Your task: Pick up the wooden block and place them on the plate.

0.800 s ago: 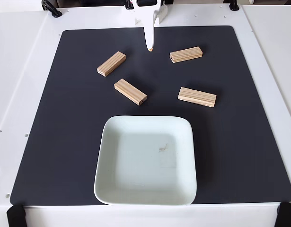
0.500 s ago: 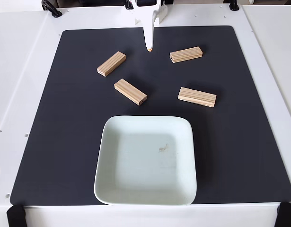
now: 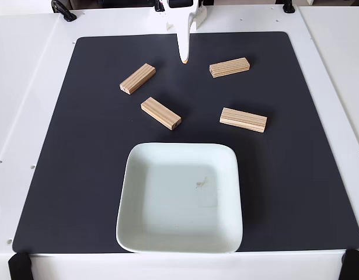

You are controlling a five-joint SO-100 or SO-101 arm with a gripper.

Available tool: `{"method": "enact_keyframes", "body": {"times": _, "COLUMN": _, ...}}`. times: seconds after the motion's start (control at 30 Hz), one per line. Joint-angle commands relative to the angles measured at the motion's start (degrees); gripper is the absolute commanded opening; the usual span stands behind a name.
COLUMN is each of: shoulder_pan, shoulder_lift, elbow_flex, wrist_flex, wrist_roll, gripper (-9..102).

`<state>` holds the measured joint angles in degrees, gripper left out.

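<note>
Several light-tan wooden blocks lie flat on the black mat: one at the upper left (image 3: 137, 78), one nearer the middle (image 3: 160, 113), one at the upper right (image 3: 229, 67) and one at the right (image 3: 243, 119). The pale greenish-white square plate (image 3: 138, 233) sits at the mat's front with only a small dark smudge at its centre. My white gripper (image 3: 184, 58) reaches down from the top edge, its fingers together in a narrow point, holding nothing. It hangs between the upper-left and upper-right blocks, apart from both.
The black mat (image 3: 62, 175) covers most of a white table (image 3: 21, 87). Black clamps sit at the front corners (image 3: 18, 265) and black fittings at the back edge (image 3: 62, 10).
The gripper tip has stayed where it was. The blocks and plate have not moved.
</note>
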<state>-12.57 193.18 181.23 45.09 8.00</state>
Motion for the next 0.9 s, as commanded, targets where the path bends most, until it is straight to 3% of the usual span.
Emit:
{"method": "enact_keyframes", "body": {"times": 0.0, "shoulder_pan": -0.09, "shoulder_lift": 0.09, "elbow_flex": -0.26, "wrist_flex": 0.18, "wrist_roll": 0.09, "gripper": 0}}
{"method": "enact_keyframes", "body": {"times": 0.87, "shoulder_pan": -0.44, "shoulder_lift": -0.09, "elbow_flex": -0.26, "wrist_flex": 0.18, "wrist_roll": -0.35, "gripper": -1}}
